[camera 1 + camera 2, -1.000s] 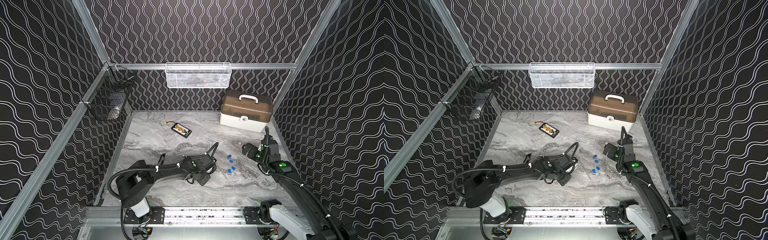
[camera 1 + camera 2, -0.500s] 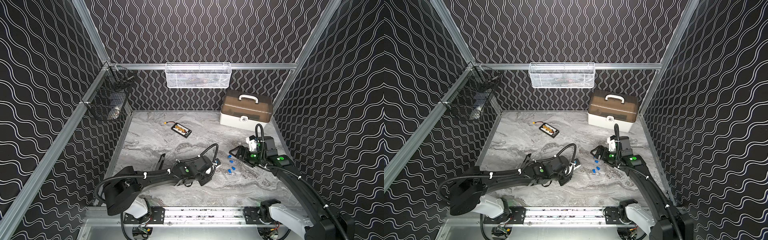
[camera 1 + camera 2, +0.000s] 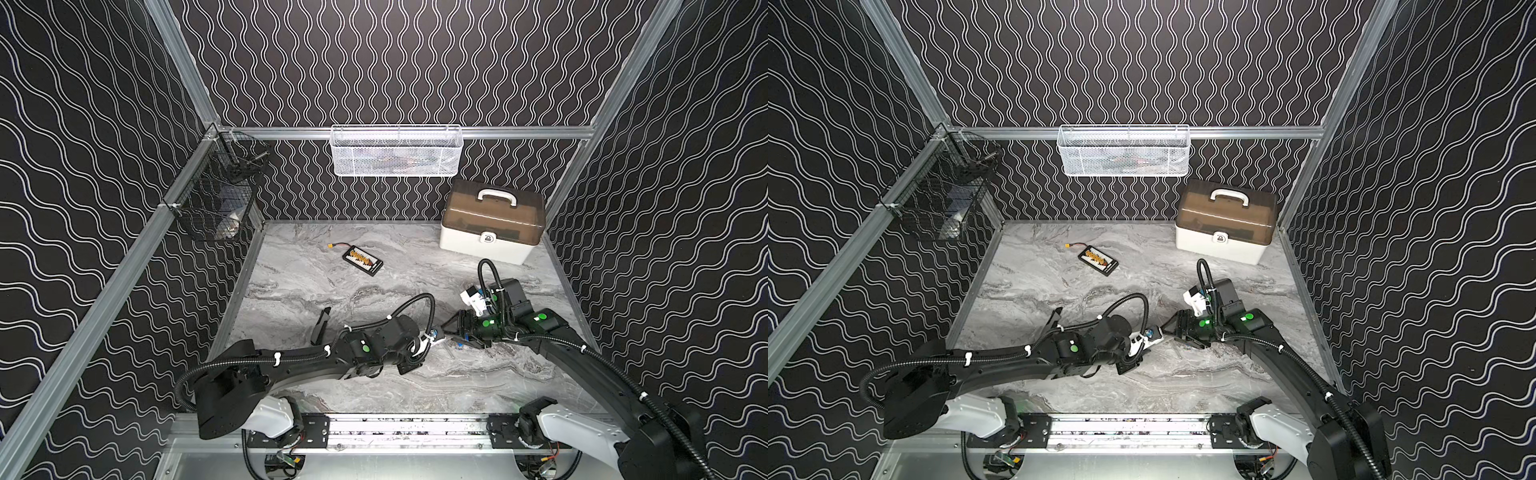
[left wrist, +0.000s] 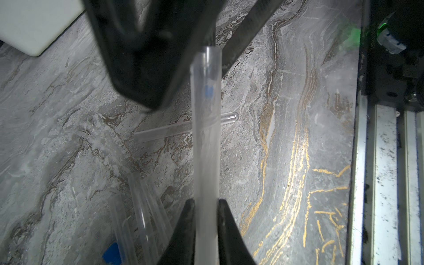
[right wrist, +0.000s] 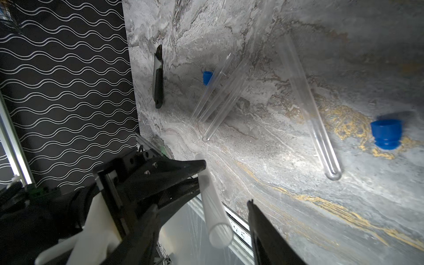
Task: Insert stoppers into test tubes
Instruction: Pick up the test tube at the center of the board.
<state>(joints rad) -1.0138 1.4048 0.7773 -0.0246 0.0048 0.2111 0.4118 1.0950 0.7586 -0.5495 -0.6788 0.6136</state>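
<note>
the left end effector is pinching one test tube near its closed end, likely presenting the open mouth to the right end effector, whose fingers are standing apart around it. other test tubes and blue stoppers are lying loose on the grey marble worktop, between black wave-patterned walls.

Whole table is seen from high at the front in both top views; wrist views are taken close-up.
</note>
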